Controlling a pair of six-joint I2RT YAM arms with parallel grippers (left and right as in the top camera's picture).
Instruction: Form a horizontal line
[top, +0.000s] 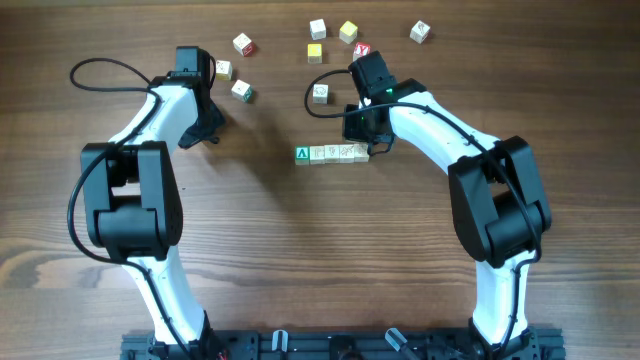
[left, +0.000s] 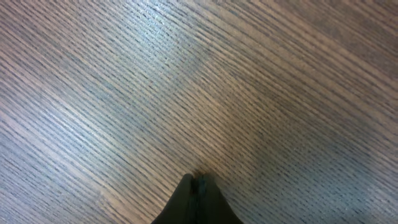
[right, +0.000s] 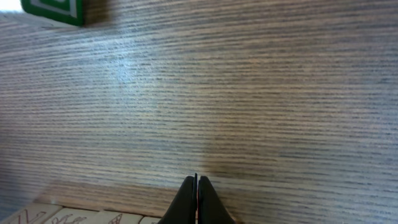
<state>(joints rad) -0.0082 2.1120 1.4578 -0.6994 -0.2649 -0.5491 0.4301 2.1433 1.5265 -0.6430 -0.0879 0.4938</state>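
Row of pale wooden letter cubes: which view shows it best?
Overhead: the whole row of pale wooden letter cubes is in sight, its green-faced end cube included. The right wrist view catches only a strip of pale cube tops along its bottom edge. The left wrist view shows none of it.

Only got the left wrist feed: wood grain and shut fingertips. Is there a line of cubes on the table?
Observer: Yes. Overhead shows the horizontal line mid-table, cubes edge to edge, a green cube at one end.
Operator: Where's the other arm?
Observer: The right gripper is shut, low beside the row's end opposite the green one.
Operator: Any strays?
Observer: Several loose cubes lie scattered on the far side of the row, among them a yellow cube.
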